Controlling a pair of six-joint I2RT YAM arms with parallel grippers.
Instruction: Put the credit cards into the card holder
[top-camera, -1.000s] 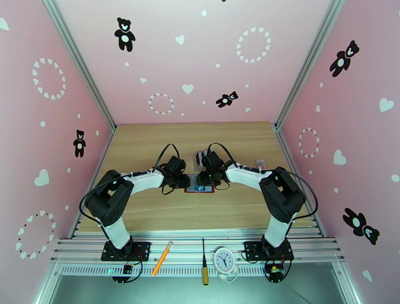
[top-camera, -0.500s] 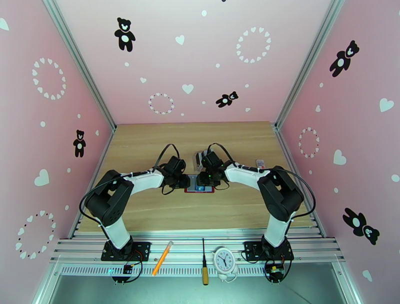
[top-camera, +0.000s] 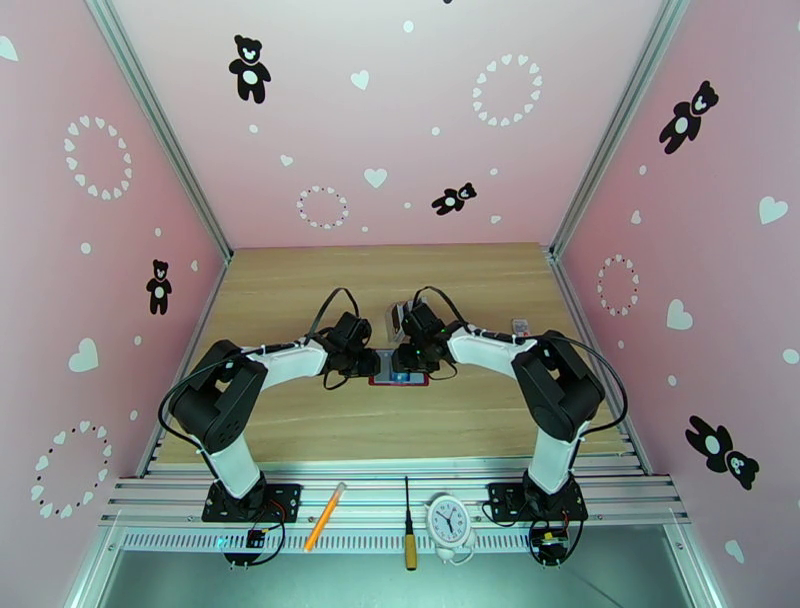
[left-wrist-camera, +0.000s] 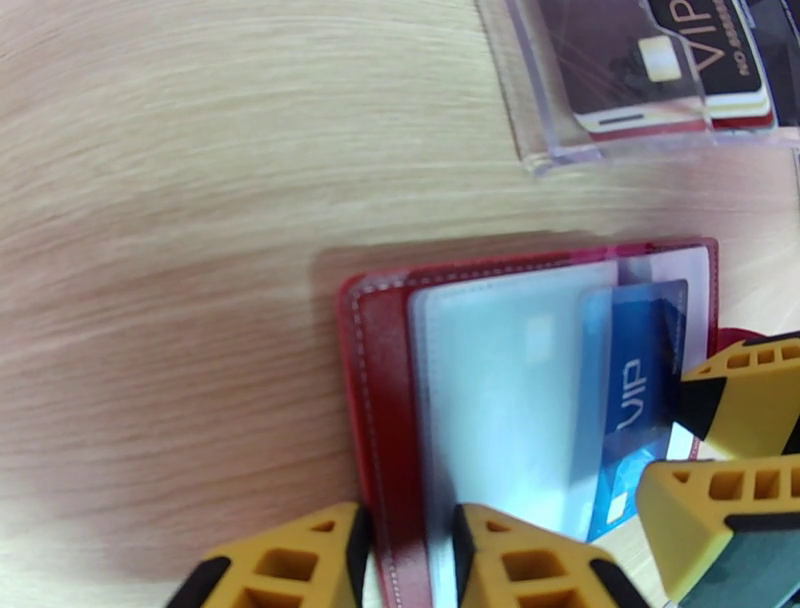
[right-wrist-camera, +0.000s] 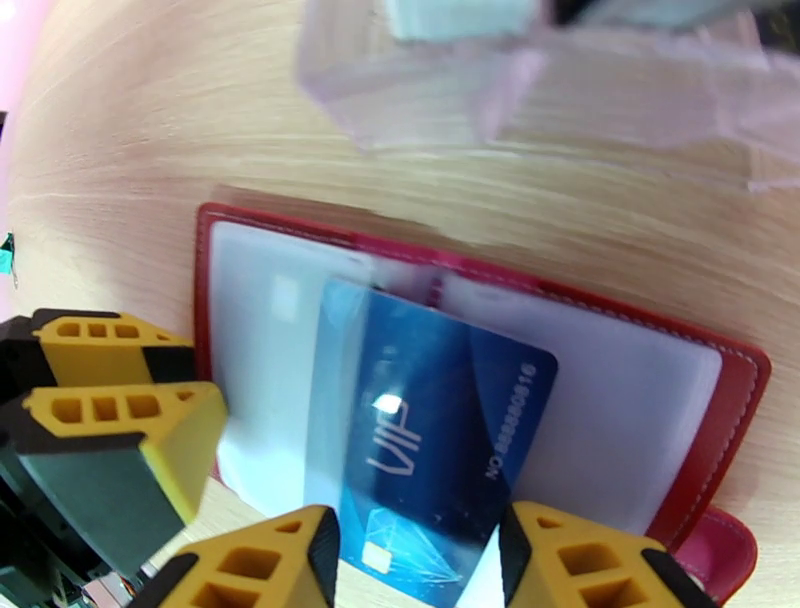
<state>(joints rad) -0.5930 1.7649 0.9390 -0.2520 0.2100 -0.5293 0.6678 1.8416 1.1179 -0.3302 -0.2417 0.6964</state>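
Right gripper (right-wrist-camera: 415, 565) pinches the one blue VIP card (right-wrist-camera: 430, 440) in red wallet (left-wrist-camera: 380, 400); left gripper (left-wrist-camera: 408, 560), near-closed, seemingly clamps wallet edge.

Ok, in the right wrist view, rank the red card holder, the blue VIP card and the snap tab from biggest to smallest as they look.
1. red card holder, open, spanning most of the picture
2. blue VIP card, partly tucked into its pocket
3. snap tab, smallest, though the right gripper's finger partly covers it
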